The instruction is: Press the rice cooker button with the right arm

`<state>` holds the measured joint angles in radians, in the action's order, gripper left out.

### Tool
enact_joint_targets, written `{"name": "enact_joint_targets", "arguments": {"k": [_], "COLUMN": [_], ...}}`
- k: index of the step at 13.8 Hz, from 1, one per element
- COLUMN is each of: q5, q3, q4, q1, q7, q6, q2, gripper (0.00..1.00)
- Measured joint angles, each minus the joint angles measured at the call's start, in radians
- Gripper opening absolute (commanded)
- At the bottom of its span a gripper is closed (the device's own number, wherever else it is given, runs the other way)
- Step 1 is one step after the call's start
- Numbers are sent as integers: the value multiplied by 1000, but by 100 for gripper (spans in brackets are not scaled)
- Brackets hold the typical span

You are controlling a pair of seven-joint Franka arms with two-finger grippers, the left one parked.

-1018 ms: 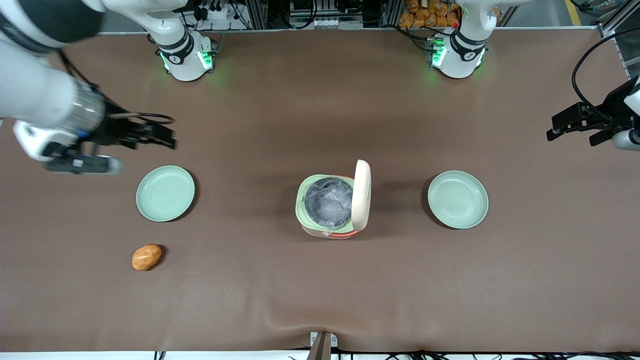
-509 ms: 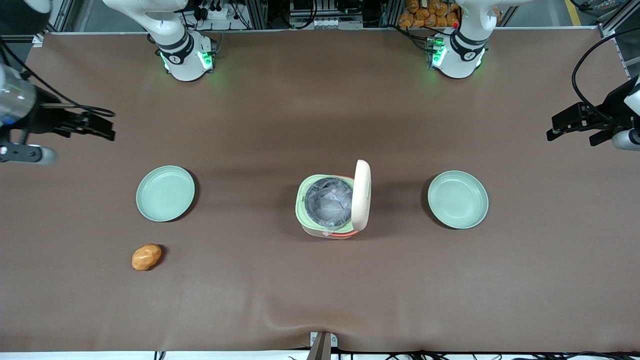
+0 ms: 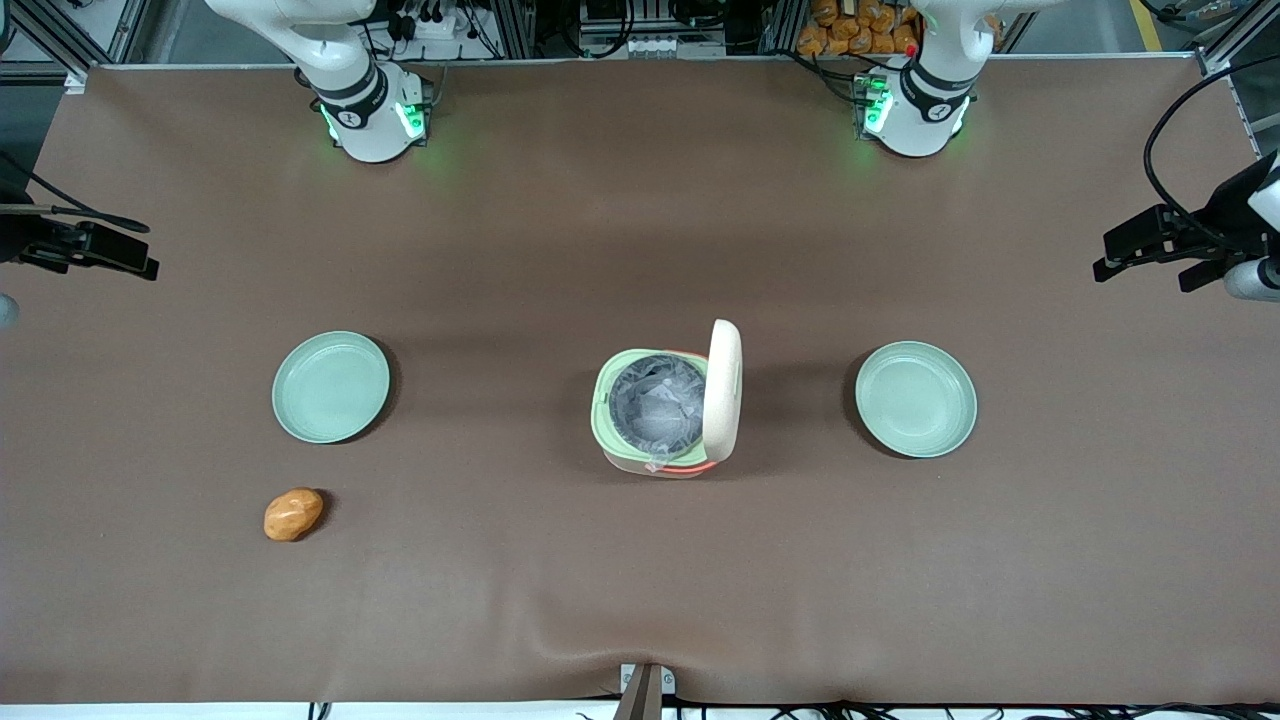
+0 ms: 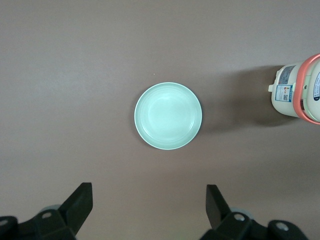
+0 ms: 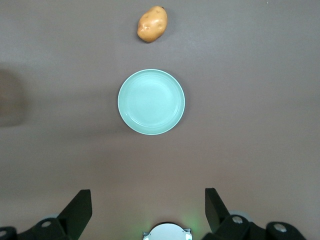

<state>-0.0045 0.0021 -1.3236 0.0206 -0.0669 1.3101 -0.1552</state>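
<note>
My gripper (image 3: 125,257) hangs spread and empty at the bench (image 3: 640,600) edge, since the rice cooker (image 3: 668,410) lid stands raised.

a brown mat (image 3: 640,200) covers the whole table, matte and evenly lit, with only soft shadows on it. near the front camera the mat lifts into a shallow wrinkle (image 3: 570,640), and a small metal bracket (image 3: 645,685) sits at the table's edge just beside it. black cables (image 3: 900,712) run along that edge. at the edge farthest from the camera stand aluminium frame posts (image 3: 520,25) with tangled wiring (image 3: 450,20). a heap of orange packets (image 3: 850,25) lies there, toward the parked arm's end. farther that way shows grey floor (image 3: 1090,25) with a yellow line (image 3: 1148,22).
</note>
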Motion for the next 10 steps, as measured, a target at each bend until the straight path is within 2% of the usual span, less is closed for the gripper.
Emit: {"name": "enact_joint_targets", "arguments": {"k": [10], "q5": [0], "q3": [-6], "q4": [0], "q1": [-1], "q7": [0], "q6": [-26], "q2": [9], "gripper": [100]}}
